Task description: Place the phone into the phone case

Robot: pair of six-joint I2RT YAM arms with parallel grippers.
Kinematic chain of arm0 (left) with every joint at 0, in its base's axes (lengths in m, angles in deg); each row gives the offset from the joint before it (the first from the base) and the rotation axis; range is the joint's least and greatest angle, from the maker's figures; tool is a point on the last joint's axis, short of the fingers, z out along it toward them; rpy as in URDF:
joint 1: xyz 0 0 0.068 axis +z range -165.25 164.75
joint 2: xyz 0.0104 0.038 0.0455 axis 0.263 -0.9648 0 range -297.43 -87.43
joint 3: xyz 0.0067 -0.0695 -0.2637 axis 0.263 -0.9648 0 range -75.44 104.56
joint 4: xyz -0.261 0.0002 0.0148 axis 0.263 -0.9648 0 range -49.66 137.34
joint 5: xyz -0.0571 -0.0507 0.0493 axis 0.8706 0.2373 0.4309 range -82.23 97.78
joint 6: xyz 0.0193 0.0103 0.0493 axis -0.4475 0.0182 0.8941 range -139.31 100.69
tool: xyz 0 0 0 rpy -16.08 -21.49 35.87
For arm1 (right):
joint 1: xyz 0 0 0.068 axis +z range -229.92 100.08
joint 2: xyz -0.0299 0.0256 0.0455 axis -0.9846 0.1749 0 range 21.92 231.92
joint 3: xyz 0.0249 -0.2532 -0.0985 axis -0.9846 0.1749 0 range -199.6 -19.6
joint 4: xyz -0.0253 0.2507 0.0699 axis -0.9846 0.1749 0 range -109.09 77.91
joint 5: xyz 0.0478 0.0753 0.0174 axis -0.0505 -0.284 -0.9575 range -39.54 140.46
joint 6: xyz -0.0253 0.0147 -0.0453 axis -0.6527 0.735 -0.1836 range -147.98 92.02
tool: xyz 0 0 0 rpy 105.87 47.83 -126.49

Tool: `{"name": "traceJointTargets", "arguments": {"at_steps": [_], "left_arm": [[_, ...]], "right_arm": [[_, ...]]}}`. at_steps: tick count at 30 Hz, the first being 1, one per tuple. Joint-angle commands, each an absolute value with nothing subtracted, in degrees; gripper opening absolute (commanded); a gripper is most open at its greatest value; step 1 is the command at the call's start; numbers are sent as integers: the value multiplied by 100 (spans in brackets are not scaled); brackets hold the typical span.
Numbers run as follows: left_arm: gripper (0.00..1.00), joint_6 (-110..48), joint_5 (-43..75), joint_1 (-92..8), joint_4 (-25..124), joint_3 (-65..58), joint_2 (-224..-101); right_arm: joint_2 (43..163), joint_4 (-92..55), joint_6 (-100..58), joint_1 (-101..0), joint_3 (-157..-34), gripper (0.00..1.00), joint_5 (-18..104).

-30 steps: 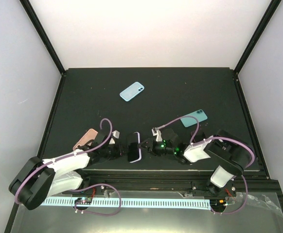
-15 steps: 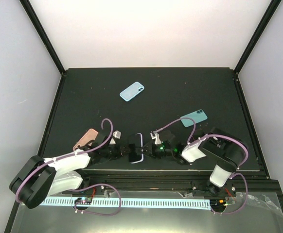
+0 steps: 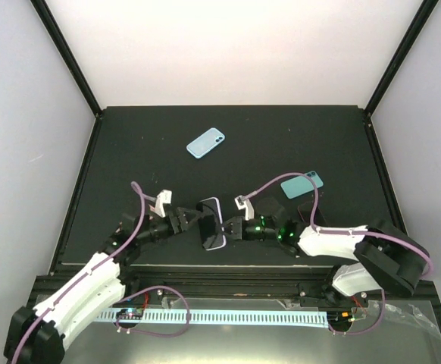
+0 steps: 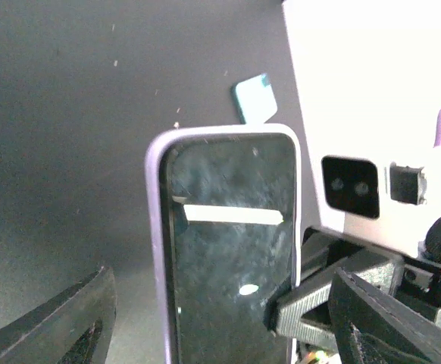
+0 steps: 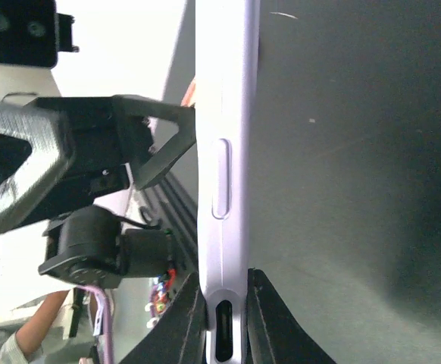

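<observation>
At table (image 3: 129,167) edge, phone (image 3: 211,224) in right gripper (image 3: 225,229).

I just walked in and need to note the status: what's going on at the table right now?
The two arms meet near the front edge of the table around a phone that appears seated in a lilac case. The right gripper is shut on its edge. The left gripper is open, its jaws standing clear on either side. A light blue handset and a teal handset lie farther back, untouched.
</observation>
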State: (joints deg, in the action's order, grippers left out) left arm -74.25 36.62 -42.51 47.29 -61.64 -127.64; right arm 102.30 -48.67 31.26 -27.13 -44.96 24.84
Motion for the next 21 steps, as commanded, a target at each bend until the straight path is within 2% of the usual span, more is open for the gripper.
{"name": "traceJointTargets", "arguments": {"at_steps": [1,5,10,15,21], "left_arm": [[80,-7206,3946,-3867,4179,-5918,-12013],[83,-7406,4706,-3642,4689,-5919,-11692],[83,-8170,5470,-3608,6115,-6089,-11512],[83,-8769,5657,-3608,7104,-6153,-11424],[77,-9794,5515,-3608,8725,-6602,-11482]], "right_arm": [[9753,-5367,2947,-2720,-4517,12,2036],[9407,-6128,3285,-2715,-4299,12,1719],[8987,-6654,3602,-2710,-4201,12,1390],[8576,-6881,3783,-2710,-4175,12,1297],[8388,-7176,3964,-2706,-4123,12,1246]]}}
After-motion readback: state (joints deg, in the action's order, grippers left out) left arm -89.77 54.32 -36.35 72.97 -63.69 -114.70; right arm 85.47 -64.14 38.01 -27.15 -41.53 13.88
